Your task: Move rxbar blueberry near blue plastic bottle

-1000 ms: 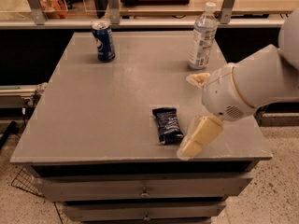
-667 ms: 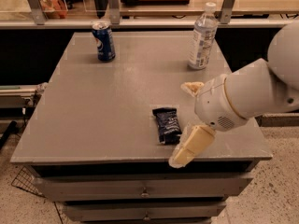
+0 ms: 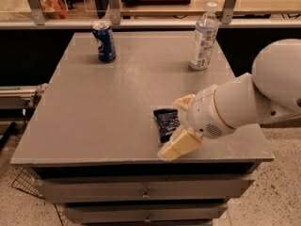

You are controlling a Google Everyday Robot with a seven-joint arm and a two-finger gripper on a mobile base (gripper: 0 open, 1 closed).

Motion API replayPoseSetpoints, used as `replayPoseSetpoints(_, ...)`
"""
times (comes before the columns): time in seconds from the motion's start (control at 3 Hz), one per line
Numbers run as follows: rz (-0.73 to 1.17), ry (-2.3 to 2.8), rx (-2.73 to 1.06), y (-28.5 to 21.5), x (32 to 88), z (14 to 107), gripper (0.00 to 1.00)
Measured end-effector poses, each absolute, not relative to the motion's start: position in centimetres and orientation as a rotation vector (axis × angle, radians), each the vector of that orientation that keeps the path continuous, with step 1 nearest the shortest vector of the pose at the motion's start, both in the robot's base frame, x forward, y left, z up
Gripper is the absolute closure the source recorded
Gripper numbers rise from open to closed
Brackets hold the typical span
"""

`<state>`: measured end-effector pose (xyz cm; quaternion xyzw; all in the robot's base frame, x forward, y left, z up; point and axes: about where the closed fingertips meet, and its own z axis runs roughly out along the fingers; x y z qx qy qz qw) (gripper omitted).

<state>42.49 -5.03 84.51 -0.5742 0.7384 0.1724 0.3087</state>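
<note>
Two spread gripper (image 3: 173, 127) fingers (image 3: 181, 144) flank the rxbar blueberry (image 3: 165, 121), well apart from the blue plastic bottle (image 3: 203, 39).

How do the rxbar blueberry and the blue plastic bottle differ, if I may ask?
The rxbar blueberry lies flat and dark near the front; the blue plastic bottle stands upright and clear at the back. Both rest on the table. The open gripper is by the bar.

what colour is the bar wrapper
Dark navy bar, camera view; gripper open by it.
</note>
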Motion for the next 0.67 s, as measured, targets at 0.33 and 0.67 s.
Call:
replayPoseSetpoints(0.33,0.446,1.968,-1.485,-5.1,43.6,84.4,0.45)
replayPoseSetpoints(0.67,0.451,1.994,-1.466,-5.2,43.5,83.2,0.69)
